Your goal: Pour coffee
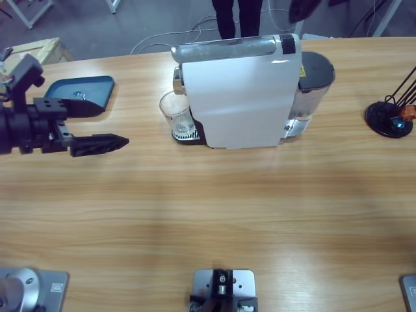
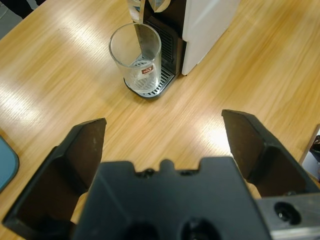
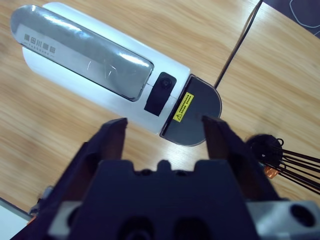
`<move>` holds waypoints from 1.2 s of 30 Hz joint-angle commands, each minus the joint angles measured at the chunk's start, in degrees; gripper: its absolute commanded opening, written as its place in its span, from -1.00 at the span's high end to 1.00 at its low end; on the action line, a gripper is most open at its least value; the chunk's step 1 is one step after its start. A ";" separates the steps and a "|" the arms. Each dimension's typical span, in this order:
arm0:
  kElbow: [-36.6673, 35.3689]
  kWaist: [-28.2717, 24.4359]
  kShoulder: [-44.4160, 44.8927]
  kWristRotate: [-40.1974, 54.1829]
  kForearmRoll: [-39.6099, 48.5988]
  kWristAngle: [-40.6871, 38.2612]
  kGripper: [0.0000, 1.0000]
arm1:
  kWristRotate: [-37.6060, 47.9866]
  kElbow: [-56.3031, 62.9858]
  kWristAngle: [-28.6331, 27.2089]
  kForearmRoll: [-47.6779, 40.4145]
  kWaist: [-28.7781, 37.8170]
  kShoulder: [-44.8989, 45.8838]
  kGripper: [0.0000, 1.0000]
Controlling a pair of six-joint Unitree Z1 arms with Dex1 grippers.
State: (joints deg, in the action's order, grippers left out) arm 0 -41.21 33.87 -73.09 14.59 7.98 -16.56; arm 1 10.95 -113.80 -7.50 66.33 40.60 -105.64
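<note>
A white coffee machine (image 1: pixel 240 97) stands at the back middle of the table, with an empty clear glass (image 1: pixel 175 112) on its drip grate under the spout. My left gripper (image 1: pixel 97 144) comes in from the left, level with the table and pointing at the glass. In the left wrist view the glass (image 2: pixel 136 55) stands well ahead of my left gripper (image 2: pixel 164 120), whose jaws are wide open with nothing between them. My right gripper (image 3: pixel 165 121) hovers open above the machine (image 3: pixel 100 65), looking down on its silver lid and dark button.
A blue tray (image 1: pixel 88 94) lies at the back left, behind the left arm. A black capsule stand (image 1: pixel 390 117) sits at the far right. The machine's grey water tank (image 1: pixel 315 78) is at its right end. A person's legs (image 1: pixel 237 16) show beyond the table.
</note>
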 commanded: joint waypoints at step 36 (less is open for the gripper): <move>0.06 0.14 -2.94 -1.46 -0.91 3.29 -0.99 | 0.83 0.84 0.56 0.20 0.62 0.38 -1.00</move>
State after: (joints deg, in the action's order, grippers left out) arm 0 -41.29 33.87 -73.35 13.71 7.57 -16.01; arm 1 11.16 -113.67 -7.50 66.33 40.62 -105.64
